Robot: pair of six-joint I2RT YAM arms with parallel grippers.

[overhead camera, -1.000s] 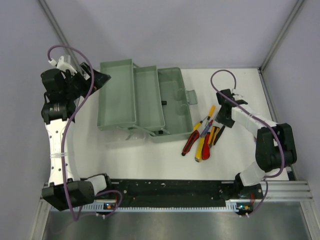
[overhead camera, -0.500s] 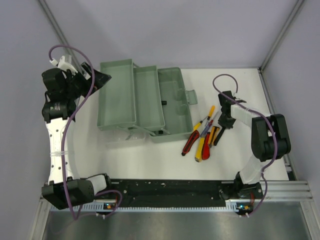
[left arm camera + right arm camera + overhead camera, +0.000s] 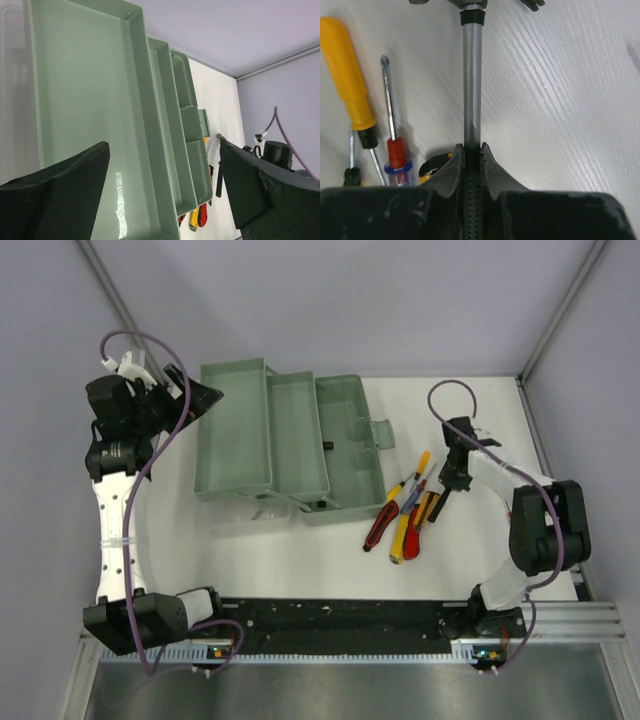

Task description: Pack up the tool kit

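Note:
The green toolbox (image 3: 290, 440) lies open with its trays spread out; it fills the left wrist view (image 3: 90, 100). My left gripper (image 3: 205, 397) is open and empty, held above the box's far left corner (image 3: 162, 147). My right gripper (image 3: 452, 480) is shut on the steel shaft of a small hammer (image 3: 472, 75), just above its black dotted grip, low over the table. Beside it lie a yellow screwdriver (image 3: 347, 85) and a red-and-blue screwdriver (image 3: 392, 145). The hammer's black handle (image 3: 440, 508) points toward the near edge.
More loose tools lie right of the box: red pliers (image 3: 380, 527), a yellow utility knife (image 3: 404, 535) and orange-handled pliers (image 3: 428, 508). A clear plastic piece (image 3: 262, 508) lies at the box's near side. Frame posts and walls close in the table.
My right wrist has shifted a little to the right and its elbow has swung outward. The left arm has barely moved.

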